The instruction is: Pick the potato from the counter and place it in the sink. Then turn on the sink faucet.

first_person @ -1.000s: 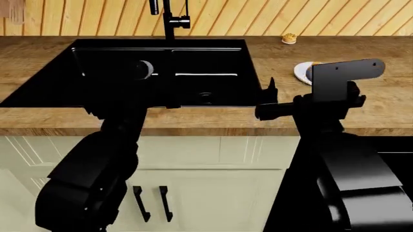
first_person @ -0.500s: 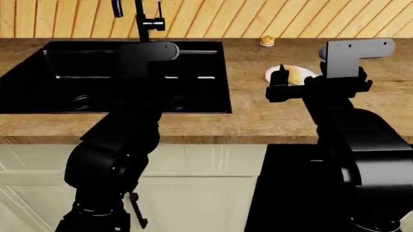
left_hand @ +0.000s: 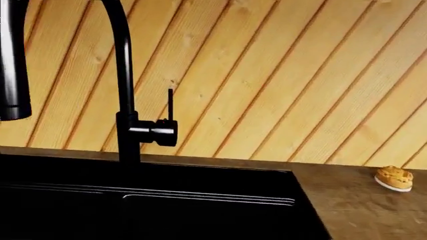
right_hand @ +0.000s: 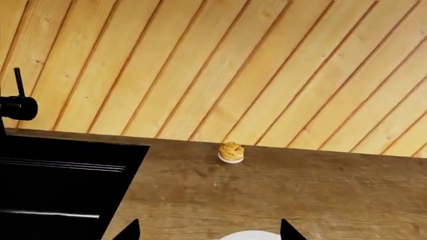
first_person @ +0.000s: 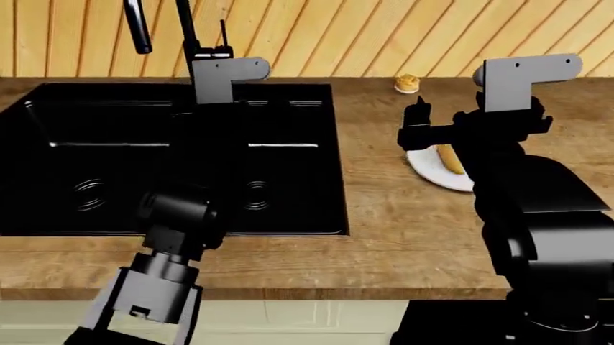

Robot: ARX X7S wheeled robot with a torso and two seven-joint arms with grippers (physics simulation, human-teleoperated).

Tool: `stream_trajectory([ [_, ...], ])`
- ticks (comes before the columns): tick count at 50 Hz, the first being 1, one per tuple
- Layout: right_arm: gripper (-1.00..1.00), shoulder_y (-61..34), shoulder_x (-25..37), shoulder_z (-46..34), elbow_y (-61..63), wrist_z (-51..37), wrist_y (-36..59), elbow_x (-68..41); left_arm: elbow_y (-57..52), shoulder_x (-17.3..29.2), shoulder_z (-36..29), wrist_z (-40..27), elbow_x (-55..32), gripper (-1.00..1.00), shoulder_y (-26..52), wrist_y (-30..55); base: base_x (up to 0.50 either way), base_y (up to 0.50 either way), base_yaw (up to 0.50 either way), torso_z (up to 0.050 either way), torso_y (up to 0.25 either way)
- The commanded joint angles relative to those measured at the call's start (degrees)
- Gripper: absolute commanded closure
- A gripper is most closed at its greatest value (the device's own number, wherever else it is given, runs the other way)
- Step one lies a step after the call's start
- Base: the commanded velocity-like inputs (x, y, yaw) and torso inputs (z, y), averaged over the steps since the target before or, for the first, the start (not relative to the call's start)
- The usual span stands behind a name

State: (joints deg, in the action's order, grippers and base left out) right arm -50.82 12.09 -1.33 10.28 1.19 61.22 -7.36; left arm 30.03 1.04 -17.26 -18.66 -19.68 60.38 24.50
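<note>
Potato (first_person: 449,159) sits on the plate (first_person: 428,171) on the table (first_person: 384,208), 3 o'clock of the sink (first_person: 57,129). Right gripper (right_hand: 208,234) hangs over it, jaws spread, empty, probably lining up the grab. Left jaws: can't tell. Faucet (left_hand: 125,90) untouched.

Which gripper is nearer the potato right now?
Right. The right gripper hangs just beside the potato on its plate, while the left arm is over the sink, well away, its gripper up by the faucet.
</note>
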Motion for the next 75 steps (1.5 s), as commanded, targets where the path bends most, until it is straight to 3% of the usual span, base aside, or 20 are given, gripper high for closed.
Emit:
stream_trajectory([
  [1, -1.0, -0.25, 0.45, 0.14, -0.42, -0.24, 0.1, -0.26, 9.16, 0.13, -2.53, -0.39, -0.77, -1.0, 2.74, -5.56, 0.45, 0.17, 0.0, 0.0, 0.0],
  [16, -1.0, 0.11, 0.63, 1.1, 0.38, -0.09, 0.51, -1.33, 23.25, -0.78, -7.25, 0.59, -3.85, -1.0, 5.65, -15.44, 0.39, 0.13, 0.0, 0.0, 0.001],
  [40, -1.0, -0.17, 0.92, 1.12, 0.19, -0.21, 0.59, -2.19, 26.08, 0.06, -10.71, -1.25, -8.4, -1.0, 6.71, -19.52, 0.5, 0.0, 0.0, 0.0, 0.001],
  [57, -1.0, 0.06, 1.62, 0.47, 0.47, -0.57, 0.34, -2.17, 33.76, -0.75, -12.37, -1.23, -11.96, -1.0, 9.61, -24.6, 0.47, 0.0, 0.0, 0.0, 0.001],
  [67, -1.0, -0.46, 3.1, -0.2, 1.26, -1.01, 5.77, -2.08, 32.74, 0.53, -13.18, -0.7, -14.69, -1.0, 10.09, -24.37, 0.0, 0.0, 0.0, 0.0, 0.0],
  [75, -1.0, -0.98, 5.41, 0.34, 9.39, -0.4, 19.66, -4.01, 26.84, 2.2, -13.63, -1.78, -15.79, -1.0, 8.59, -21.86, 0.0, 0.0, 0.0, 0.0, 0.0],
])
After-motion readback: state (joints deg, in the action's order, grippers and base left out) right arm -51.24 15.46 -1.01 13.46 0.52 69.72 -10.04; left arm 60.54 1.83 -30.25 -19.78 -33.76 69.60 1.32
